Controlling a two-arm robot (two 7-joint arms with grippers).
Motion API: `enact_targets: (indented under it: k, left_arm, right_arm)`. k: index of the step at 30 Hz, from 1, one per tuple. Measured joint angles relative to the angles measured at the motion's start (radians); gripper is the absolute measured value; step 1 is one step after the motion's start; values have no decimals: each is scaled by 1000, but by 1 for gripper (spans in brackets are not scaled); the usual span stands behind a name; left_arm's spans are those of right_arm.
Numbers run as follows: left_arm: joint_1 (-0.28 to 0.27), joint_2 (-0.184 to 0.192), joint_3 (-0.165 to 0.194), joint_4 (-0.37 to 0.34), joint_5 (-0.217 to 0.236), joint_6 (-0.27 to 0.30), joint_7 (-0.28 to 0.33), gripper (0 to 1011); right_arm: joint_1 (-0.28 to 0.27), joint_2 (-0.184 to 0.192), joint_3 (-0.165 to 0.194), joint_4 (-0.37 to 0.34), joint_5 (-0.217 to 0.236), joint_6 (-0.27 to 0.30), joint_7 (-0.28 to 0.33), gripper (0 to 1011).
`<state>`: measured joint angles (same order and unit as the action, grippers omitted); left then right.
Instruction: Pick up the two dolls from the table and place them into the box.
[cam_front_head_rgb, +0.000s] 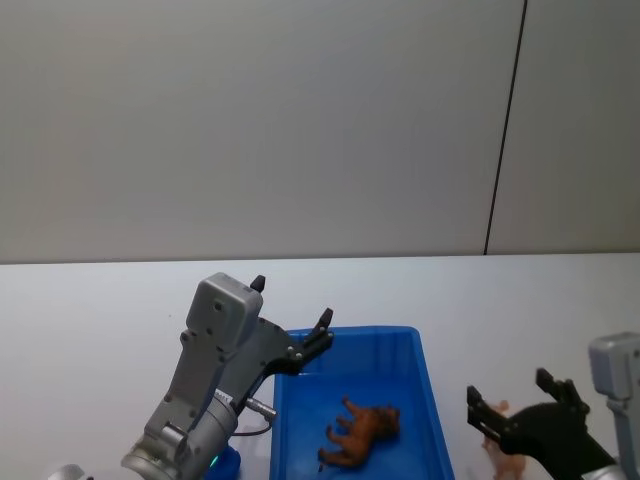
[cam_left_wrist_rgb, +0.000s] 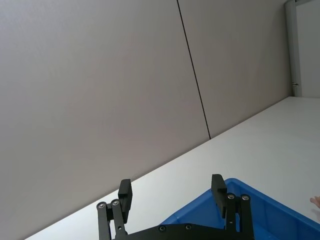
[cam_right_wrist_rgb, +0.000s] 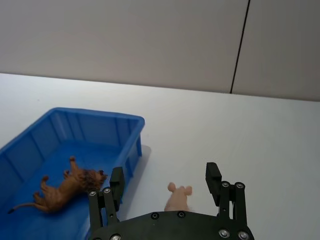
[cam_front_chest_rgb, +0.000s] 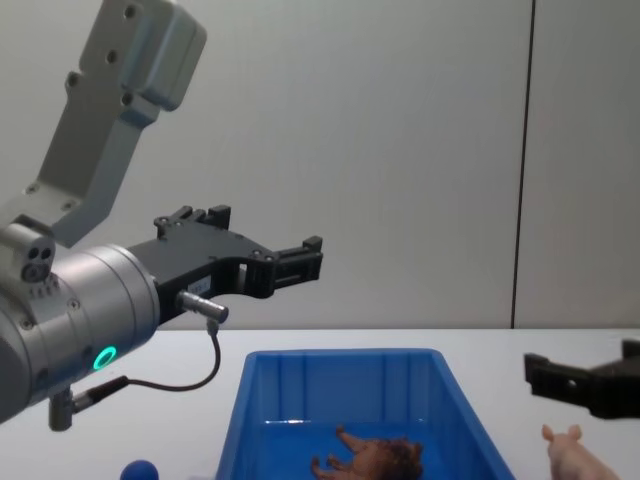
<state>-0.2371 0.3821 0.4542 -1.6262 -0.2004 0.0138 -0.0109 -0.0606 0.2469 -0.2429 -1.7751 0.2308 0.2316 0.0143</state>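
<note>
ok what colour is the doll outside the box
Pale pink: the doll shows best in the right wrist view, beside the blue box.

In the right wrist view the pink doll (cam_right_wrist_rgb: 178, 196) shows just its head and shoulders. The rest lies hidden behind the body of the right gripper (cam_right_wrist_rgb: 165, 173). The chest view cuts this doll off at the bottom edge, along with the lower part of the brown doll (cam_front_chest_rgb: 375, 462), the near end of the box (cam_front_chest_rgb: 340, 356) and the underside of the blue ball (cam_front_chest_rgb: 139, 470). In the head view the left arm (cam_front_head_rgb: 200, 380) covers the box's far left corner. A pink speck (cam_left_wrist_rgb: 315, 201) at the left wrist view's edge is too small to tell.
</note>
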Motion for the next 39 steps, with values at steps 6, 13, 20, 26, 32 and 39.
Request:
enact_targets:
  k: [6, 13, 20, 26, 32, 39]
  left_arm:
    - [0, 0, 0, 0, 0, 0, 0, 1001]
    - [0, 0, 0, 0, 0, 0, 0, 1001]
    - [0, 0, 0, 0, 0, 0, 0, 1001]
    - [0, 0, 0, 0, 0, 0, 0, 1001]
    - [0, 0, 0, 0, 0, 0, 0, 1001]
    - [0, 0, 0, 0, 0, 0, 0, 1001]
  right_arm:
    - [-24, 8, 4, -4, 5, 10, -24, 1001]
    - [-37, 8, 5, 12, 8, 17, -35, 1001]
    - [-39, 2, 4, 46, 9, 20, -34, 1001]
    - [-30, -8, 2, 83, 9, 20, -23, 1001]
    - [-16, -20, -1, 122, 8, 21, -11, 914]
    - [-3, -34, -5, 156, 5, 21, -5, 706]
